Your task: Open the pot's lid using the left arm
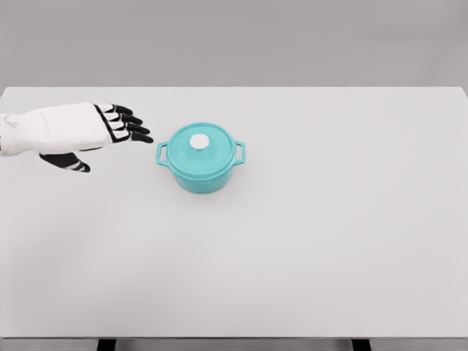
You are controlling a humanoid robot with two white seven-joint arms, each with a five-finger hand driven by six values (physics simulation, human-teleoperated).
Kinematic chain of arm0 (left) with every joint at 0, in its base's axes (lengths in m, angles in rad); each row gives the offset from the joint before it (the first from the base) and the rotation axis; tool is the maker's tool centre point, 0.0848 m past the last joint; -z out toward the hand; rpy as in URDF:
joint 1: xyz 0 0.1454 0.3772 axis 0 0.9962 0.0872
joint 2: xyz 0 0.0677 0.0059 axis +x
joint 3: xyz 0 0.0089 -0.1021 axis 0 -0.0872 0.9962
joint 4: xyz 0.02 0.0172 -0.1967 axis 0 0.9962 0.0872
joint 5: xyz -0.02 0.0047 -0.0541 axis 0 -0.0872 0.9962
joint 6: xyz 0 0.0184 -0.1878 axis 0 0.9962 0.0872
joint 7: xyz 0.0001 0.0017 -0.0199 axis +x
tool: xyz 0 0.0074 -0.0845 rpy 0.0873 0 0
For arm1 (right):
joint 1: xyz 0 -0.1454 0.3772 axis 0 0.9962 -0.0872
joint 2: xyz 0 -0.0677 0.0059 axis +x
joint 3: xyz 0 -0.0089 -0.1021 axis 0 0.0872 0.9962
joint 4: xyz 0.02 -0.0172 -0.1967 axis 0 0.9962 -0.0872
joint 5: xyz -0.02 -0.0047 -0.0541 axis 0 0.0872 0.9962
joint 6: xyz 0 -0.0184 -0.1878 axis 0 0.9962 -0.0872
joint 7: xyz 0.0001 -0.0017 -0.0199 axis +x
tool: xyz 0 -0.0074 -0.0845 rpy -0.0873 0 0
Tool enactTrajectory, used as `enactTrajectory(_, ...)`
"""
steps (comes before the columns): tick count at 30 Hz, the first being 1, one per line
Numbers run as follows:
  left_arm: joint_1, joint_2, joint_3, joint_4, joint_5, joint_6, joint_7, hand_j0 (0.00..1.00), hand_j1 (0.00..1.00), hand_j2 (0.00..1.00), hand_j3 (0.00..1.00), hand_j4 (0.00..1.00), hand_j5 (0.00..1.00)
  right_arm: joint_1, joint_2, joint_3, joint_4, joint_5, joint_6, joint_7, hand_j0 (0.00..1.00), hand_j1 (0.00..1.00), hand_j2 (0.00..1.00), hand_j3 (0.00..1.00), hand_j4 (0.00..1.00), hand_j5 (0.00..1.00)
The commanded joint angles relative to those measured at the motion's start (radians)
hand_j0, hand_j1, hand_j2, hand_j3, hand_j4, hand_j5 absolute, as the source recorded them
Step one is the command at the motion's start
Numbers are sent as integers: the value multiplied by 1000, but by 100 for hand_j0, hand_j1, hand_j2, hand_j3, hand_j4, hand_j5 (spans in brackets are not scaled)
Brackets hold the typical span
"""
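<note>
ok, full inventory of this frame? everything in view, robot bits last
pot: 1, teal, on the table left of centre, a handle on each side
lid: 1, teal, seated on the pot, closed
knob: 1, white, centre of the lid
table: 1, white, fills most of the view
table legs: 2 visible, dark, at the bottom edge
background wall: grey, behind the table
left hand: 1, white with black fingers, entering from the left edge, fingers spread and pointing at the pot, apart from it, holding nothing
right hand: not in view
</note>
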Motion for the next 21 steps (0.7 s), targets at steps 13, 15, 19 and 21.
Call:
enactTrajectory(13,-209,-333,-117,142,-249,3,0,100,100,100,100,100,100,0,0,-2,-3,-2,0,-35,100,100,100,100,100,100)
enactTrajectory(15,-226,-388,-134,181,-302,3,0,100,100,100,100,100,100,0,0,-2,-3,-2,0,-35,100,100,100,100,100,100)
enactTrajectory(19,-232,-389,-168,145,-318,3,0,100,100,100,100,100,100,0,0,-2,-3,-2,0,-35,100,100,100,100,100,100)
enactTrajectory(21,-229,-388,-168,144,-318,3,0,100,100,100,100,100,100,0,0,-2,-3,-2,0,-35,100,100,100,100,100,100)
